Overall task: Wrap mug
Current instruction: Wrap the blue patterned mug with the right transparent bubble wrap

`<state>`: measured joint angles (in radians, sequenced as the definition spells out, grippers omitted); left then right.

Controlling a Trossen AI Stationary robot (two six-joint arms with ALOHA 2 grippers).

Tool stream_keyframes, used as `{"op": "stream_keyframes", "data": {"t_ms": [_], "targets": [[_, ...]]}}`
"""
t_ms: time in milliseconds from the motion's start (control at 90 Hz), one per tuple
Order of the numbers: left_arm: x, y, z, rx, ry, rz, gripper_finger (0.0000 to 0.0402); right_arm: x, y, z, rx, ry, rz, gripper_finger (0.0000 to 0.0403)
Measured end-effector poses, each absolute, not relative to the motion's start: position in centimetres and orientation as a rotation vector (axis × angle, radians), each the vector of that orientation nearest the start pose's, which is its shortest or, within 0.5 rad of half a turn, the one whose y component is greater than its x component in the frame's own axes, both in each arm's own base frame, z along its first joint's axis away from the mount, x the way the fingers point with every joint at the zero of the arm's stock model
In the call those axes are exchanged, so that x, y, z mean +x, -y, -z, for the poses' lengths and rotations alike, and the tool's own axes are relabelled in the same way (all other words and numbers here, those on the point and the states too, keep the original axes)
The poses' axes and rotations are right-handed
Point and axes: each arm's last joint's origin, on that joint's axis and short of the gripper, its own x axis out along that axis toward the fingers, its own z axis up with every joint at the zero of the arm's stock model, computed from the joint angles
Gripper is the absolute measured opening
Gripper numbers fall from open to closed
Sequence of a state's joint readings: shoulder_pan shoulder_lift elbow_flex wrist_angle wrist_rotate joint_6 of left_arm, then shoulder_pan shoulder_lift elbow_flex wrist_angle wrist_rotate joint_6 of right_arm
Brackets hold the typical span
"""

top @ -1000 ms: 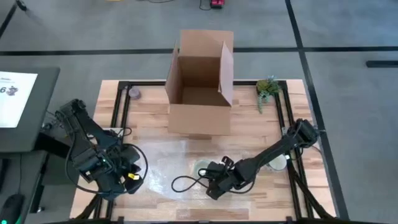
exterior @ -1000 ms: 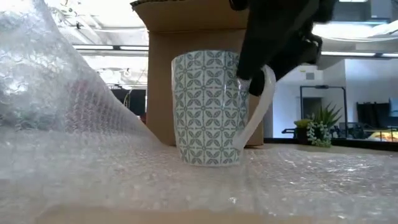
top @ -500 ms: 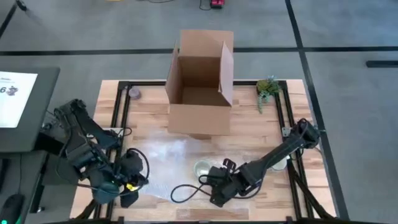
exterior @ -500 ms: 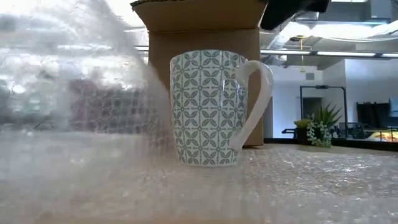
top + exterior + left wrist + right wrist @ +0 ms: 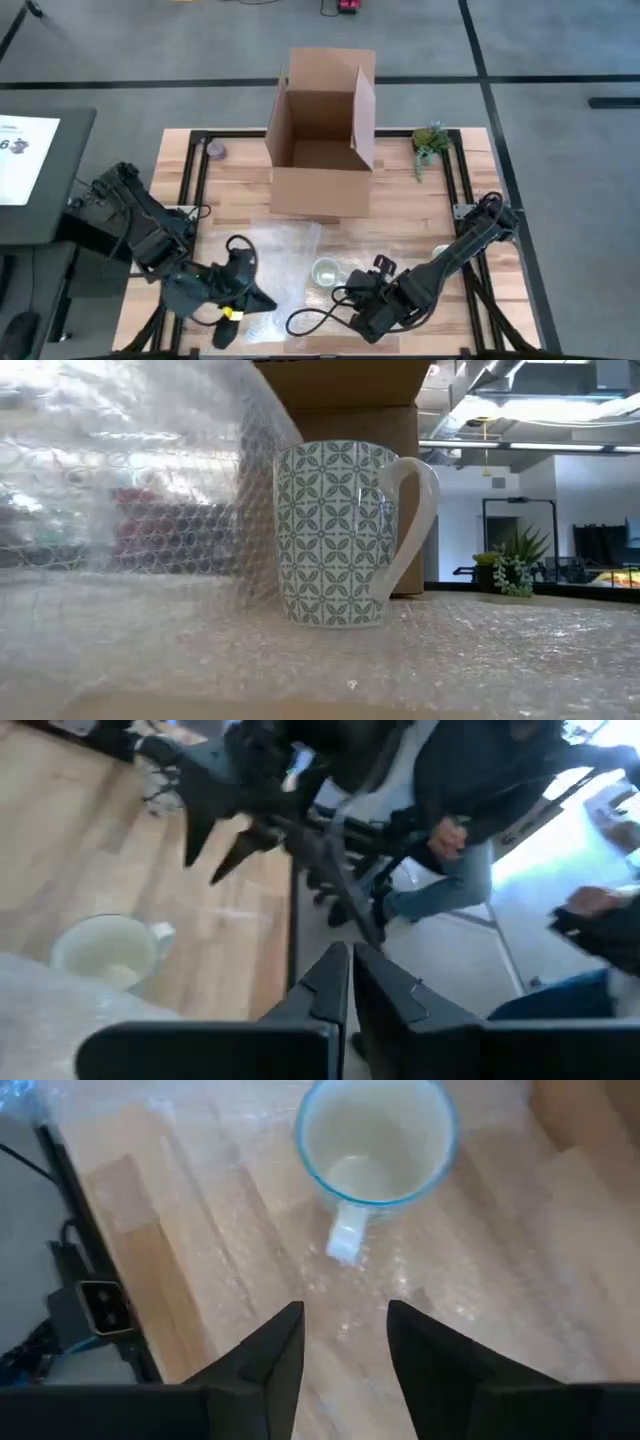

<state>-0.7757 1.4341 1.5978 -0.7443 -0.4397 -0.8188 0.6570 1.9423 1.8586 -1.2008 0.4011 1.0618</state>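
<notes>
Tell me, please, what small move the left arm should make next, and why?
Probably bring the bubble wrap over the mug: it stands up beside the upright mug, not yet covering it.

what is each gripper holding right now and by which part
The left gripper has its fingers shut on nothing, with the bubble wrap next to them. The right gripper is open, holding nothing.
</notes>
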Motion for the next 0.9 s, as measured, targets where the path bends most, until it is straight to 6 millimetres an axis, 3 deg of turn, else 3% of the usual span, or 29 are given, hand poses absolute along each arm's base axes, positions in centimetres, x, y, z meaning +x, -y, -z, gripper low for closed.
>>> {"op": "stream_keyframes", "data": {"t_ms": [144, 233, 344, 433, 556, 633, 756, 900], "targets": [[19.3, 18.2, -39.5, -0.712, -0.961, -0.049, 0.0, 31.2, -23.5, -30.1, 0.308, -1.053, 0.369, 0.0133], [18.0, 18.0, -37.7, -0.73, -1.136, -0.166, 0.0003, 30.9, -23.9, -30.1, 0.326, -1.049, 0.373, 0.0133], [17.5, 18.3, -34.8, -0.689, -1.203, -0.229, 0.0027, 30.6, -24.4, -30.2, 0.333, -1.03, 0.377, 0.0133], [17.6, 18.6, -31.2, -0.689, -1.267, -0.265, 0.0056, 30.5, -24.7, -30.2, 0.342, -1.002, 0.382, 0.0133], [17.8, 19.0, -26.4, -0.756, -1.346, -0.257, 0.0087, 30.5, -25.1, -30.3, 0.355, -0.992, 0.364, 0.0133], [17.9, 19.3, -24.4, -0.793, -1.346, -0.206, 0.0102, 30.4, -25.4, -30.3, 0.366, -0.981, 0.349, 0.0133], [17.5, 20.4, -23.7, -0.74, -1.327, -0.033, 0.0121, 30.3, -25.6, -30.3, 0.372, -0.992, 0.335, 0.0133], [16.1, 21.7, -23.8, -0.544, -1.325, 0.149, 0.0132, 30.2, -25.7, -30.3, 0.376, -1.003, 0.326, 0.0133]]}}
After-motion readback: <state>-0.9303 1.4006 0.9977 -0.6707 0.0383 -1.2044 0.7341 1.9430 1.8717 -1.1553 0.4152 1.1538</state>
